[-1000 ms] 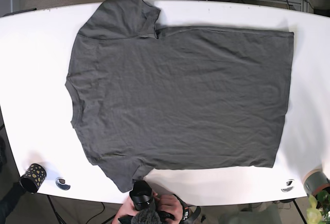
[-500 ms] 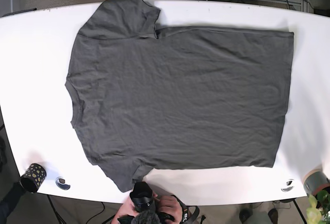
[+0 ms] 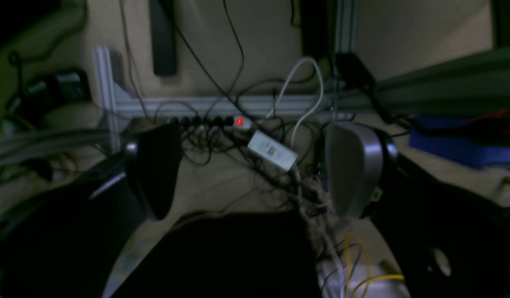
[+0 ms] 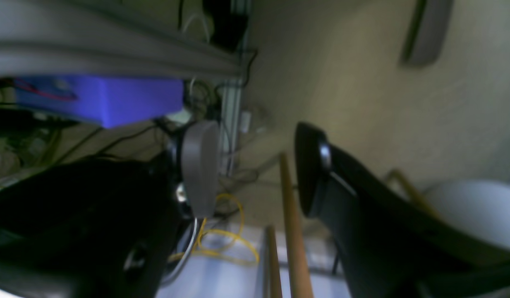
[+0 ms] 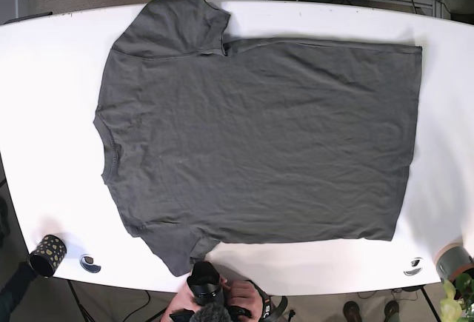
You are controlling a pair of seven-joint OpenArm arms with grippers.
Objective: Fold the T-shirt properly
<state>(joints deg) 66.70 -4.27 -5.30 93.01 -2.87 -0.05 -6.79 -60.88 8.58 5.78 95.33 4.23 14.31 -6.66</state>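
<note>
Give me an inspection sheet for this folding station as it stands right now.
Surface: white table, bare around the shirt.
Job's things: grey T-shirt lies flat and unfolded, collar toward the base view's left, hem toward its right.
Clutter: dark speckled cup at the near left corner; small round markers and near the front edge.
Grippers: left gripper and right gripper both open, empty, off the table, facing the floor.
Cables: power strip with red light amid tangled wires; yellow cable on the floor.
Surroundings: person holding a camera at the front edge.
</note>
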